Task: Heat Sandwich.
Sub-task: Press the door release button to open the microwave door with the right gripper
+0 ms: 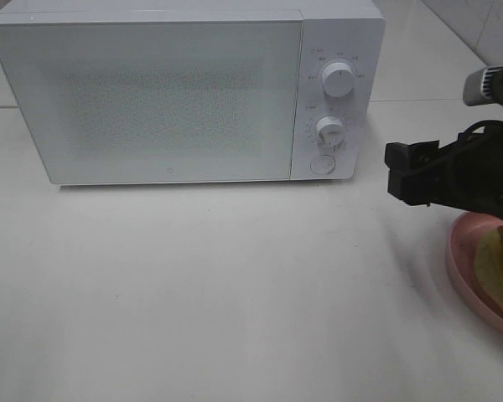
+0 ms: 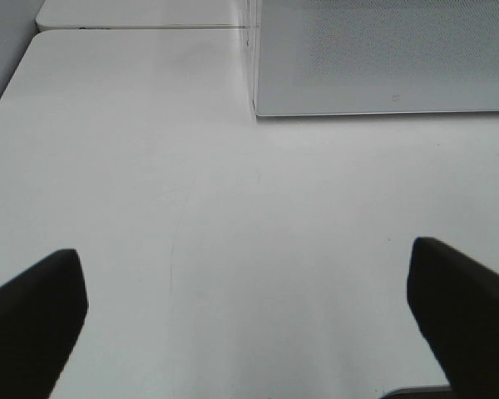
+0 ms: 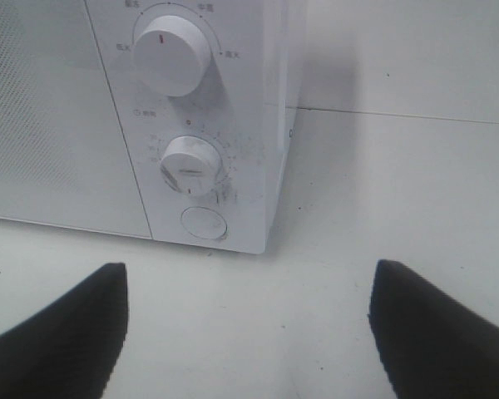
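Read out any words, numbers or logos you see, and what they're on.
Only some can be read.
Marks around the upper knob of the microwave: Chinese power labels, including 高火.
Scale figures around the lower knob: too small.
Small mark low on the door: unreadable.

the white table (image 1: 235,293) carries a white microwave (image 1: 168,92), standing closed ahead of the jaws of the right gripper (image 3: 248,332), and a pink plate (image 1: 458,251), lower and behind those jaws.

Right gripper (image 1: 400,173): matte black, blocky; black cable (image 1: 465,130), looped; grey camera housing (image 1: 490,84); left fingers (image 2: 33,324): plain black wedges.
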{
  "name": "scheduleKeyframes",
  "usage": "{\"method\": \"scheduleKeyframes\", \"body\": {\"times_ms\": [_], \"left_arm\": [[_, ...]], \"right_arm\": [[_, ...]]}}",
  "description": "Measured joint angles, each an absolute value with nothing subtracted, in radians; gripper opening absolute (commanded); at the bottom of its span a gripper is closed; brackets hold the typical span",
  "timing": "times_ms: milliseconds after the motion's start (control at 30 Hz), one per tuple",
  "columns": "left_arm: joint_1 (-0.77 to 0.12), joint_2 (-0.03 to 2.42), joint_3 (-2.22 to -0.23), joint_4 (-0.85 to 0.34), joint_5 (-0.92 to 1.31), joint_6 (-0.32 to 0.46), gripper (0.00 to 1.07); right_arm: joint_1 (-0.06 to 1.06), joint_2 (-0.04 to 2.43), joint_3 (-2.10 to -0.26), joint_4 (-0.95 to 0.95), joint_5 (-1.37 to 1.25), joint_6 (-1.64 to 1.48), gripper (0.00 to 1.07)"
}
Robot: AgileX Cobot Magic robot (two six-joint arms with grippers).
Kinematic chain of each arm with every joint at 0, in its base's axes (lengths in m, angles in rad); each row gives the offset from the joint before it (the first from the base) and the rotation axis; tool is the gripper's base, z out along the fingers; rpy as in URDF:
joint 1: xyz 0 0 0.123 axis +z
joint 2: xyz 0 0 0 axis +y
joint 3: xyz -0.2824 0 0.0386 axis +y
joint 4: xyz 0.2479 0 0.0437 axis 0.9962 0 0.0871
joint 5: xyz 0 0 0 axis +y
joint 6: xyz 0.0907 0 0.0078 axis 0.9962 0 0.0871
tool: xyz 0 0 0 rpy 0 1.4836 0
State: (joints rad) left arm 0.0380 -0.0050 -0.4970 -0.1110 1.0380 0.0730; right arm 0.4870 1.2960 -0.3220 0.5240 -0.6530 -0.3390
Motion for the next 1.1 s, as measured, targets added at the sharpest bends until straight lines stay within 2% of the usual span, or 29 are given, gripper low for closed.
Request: {"method": "scheduleKeyframes", "body": {"times_ms": [200,600,1100], "left_arm": [[0.038,-0.005,-0.497,-0.111,1.038,0.073,1.01],[0.038,-0.005,-0.497,-0.111,1.038,0.073,1.01],[0.038,-0.005,-0.497,-0.111,1.038,0.073,1.01]], "right_arm": [[0.615,1.395,-0.322,0.657,-0.797,-0.363,0.76],[0.776,1.551,-0.336,0.871,-0.946,-0.364,0.76],[0.813,1.586,-0.347,0.886,-0.954,-0.267,0.76]]}}
